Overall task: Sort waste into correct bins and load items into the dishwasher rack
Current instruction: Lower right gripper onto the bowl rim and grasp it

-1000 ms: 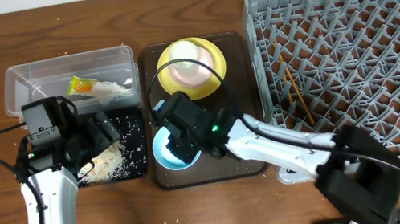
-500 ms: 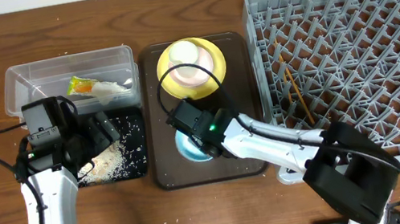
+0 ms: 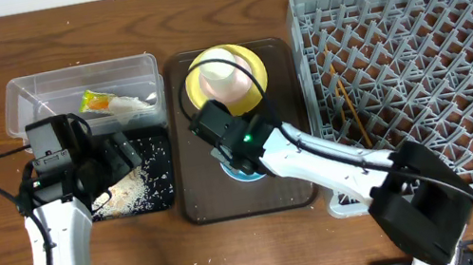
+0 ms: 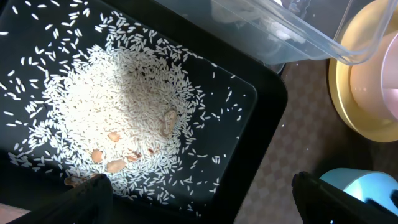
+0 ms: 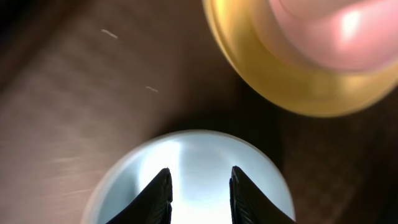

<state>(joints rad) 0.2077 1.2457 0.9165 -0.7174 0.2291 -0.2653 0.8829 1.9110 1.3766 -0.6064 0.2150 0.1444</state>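
– What is in each container?
– The clear tub (image 3: 18, 92), far left, holds the snack wrapper (image 3: 96, 101) and the crumpled white wrapper (image 3: 130, 102). The black tray (image 4: 252, 155), just nearer than the tub, carries a heap of rice grains (image 4: 124, 106) with a few brownish bits. The grey rack (image 3: 316, 90), on the right, has the chopsticks (image 3: 348, 109) lying in its left part.
– And between them?
– The brown serving tray (image 3: 199, 196). At its far end is the yellow plate (image 3: 250, 82) with the pale pink bowl (image 4: 373, 81) on it; nearer is the light blue bowl (image 5: 199, 152).
– The grippers?
– The left gripper (image 4: 199, 202) hangs over the rice, jaws wide and empty. The right gripper (image 5: 199, 193) is above the blue bowl, jaws narrowly apart with nothing between them. From overhead its arm hides most of that bowl.
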